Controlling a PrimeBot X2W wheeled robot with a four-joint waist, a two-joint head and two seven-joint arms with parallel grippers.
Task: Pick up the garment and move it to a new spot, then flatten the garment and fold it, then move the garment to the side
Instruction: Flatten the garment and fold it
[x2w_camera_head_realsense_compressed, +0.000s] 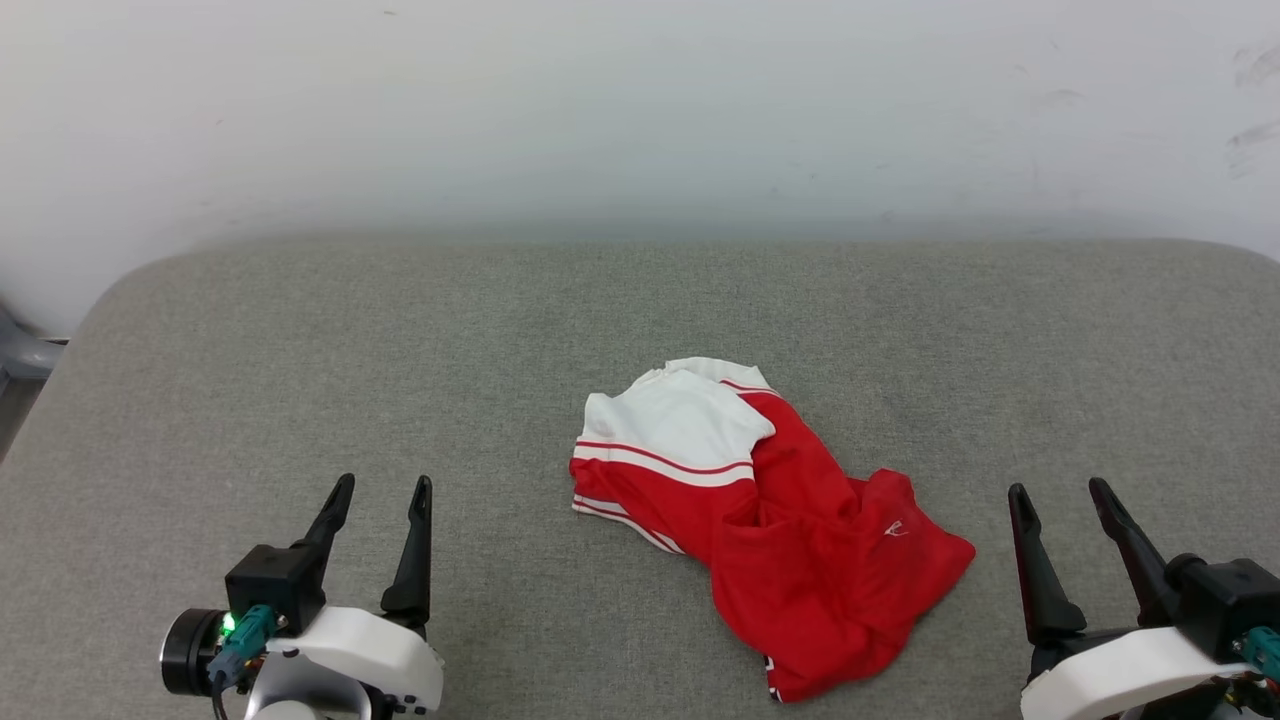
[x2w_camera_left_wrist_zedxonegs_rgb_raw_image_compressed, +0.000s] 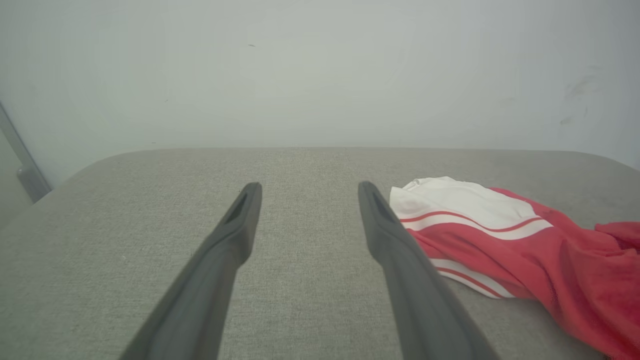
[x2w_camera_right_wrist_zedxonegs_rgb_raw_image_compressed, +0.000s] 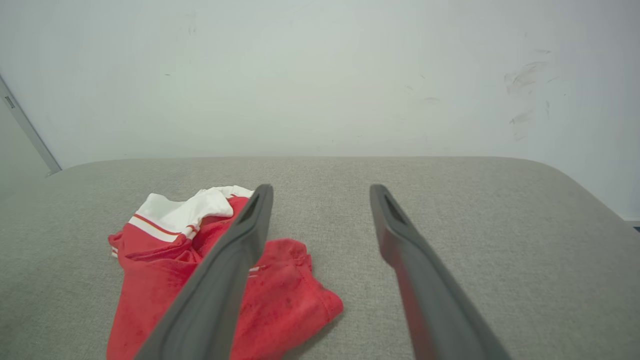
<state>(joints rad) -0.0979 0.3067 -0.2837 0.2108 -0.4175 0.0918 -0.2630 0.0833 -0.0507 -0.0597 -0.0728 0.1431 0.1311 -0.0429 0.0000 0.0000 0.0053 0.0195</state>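
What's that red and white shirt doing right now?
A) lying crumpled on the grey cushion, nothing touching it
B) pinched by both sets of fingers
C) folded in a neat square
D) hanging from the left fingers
A: the garment lies bunched on the grey cushion, with the left fingers and right fingers open and apart from it on either side.

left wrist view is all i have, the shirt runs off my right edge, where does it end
Observer: In the head view the garment ends in a crumpled red heap short of the right gripper, with bare grey surface between them.
Operator: is that gripper open
Observer: Yes, its fingers stand apart and hold nothing.
Operator: any marking on the part i cant see
Observer: A small white logo sits on the red fold nearest that gripper.
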